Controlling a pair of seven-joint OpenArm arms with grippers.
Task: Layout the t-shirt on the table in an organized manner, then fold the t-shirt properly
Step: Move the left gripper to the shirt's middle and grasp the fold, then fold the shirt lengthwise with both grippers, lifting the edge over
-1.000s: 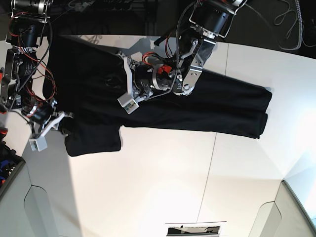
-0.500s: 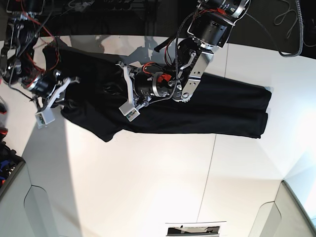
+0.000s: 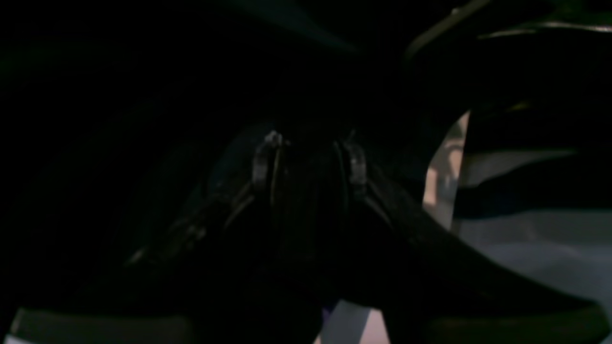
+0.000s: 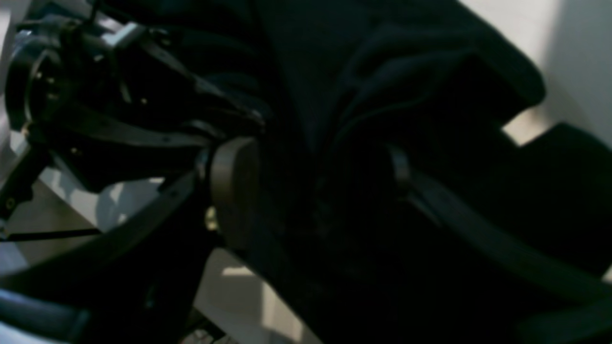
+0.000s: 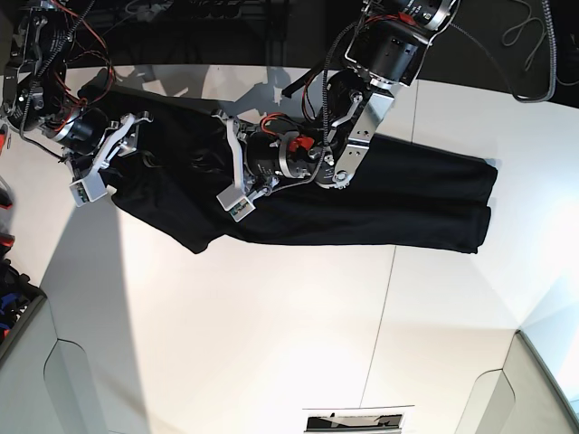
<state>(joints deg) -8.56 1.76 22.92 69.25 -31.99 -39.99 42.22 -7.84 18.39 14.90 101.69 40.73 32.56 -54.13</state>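
Over t-shirt: right jaws wide, left jaws part-spread, grip unclear.

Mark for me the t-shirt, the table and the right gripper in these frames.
t-shirt (image 5: 407,194): base view, flat black cloth of the body, right of the arms.
table (image 5: 271,334): base view, bare white panel below the shirt.
right gripper (image 5: 116,155): base view, between its white fingers, over the shirt's left end.

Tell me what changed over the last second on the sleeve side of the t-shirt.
The right hand carried the near sleeve flap up and back over the t-shirt, toward the table's far edge, then opened its jaws; cloth lies between them, apparently released. The bottom-left flap is gone from the near side. The left hand stayed pressed mid-shirt, and the long right part did not move.
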